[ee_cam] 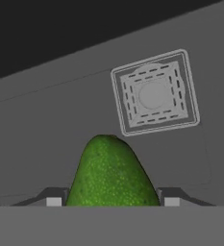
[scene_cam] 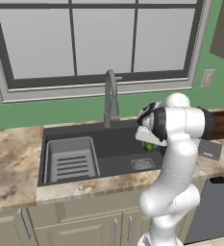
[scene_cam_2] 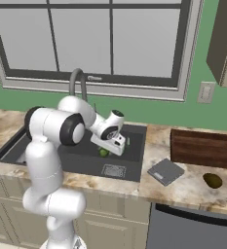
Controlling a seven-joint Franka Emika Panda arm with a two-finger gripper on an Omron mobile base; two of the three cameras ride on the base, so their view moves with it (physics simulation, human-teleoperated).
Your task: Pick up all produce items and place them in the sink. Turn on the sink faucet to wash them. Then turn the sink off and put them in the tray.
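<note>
Left base view: the arm rises from the lower right and bends over the right part of the sink (scene_cam: 84, 134), its wrist low above the basin. A bit of the green fruit (scene_cam: 149, 147) peeks out under the hand, above the drain grate (scene_cam: 143, 164). The faucet (scene_cam: 111, 98) stands at the back rim with no water visible. A ribbed rack (scene_cam: 71, 160) sits in the left of the basin.

Right base view: the arm reaches from the lower left, forearm pointing right and down into the sink (scene_cam_2: 137, 141), the pincer (scene_cam_2: 106, 149) tilted toward the basin floor with the green fruit (scene_cam_2: 104, 152) at its tip, near the grate (scene_cam_2: 114, 170). The brown fruit (scene_cam_2: 212, 180) lies on the surface (scene_cam_2: 183, 189) to the right, untouched, in front of the tray (scene_cam_2: 202, 146), which holds nothing. A flat grey square (scene_cam_2: 165, 171) lies between sink and brown fruit.

Hand view: the green fruit (ee_cam: 112, 173) stands between the two fingertips (ee_cam: 54, 198), which sit against its sides — the pincer is grasping it. Beyond it lie the dark basin floor and the grate (ee_cam: 154, 92).

By my reading the task is early — the first fruit is over the sink but not yet let go; the brown one, the washing and the move to the tray are all left
</note>
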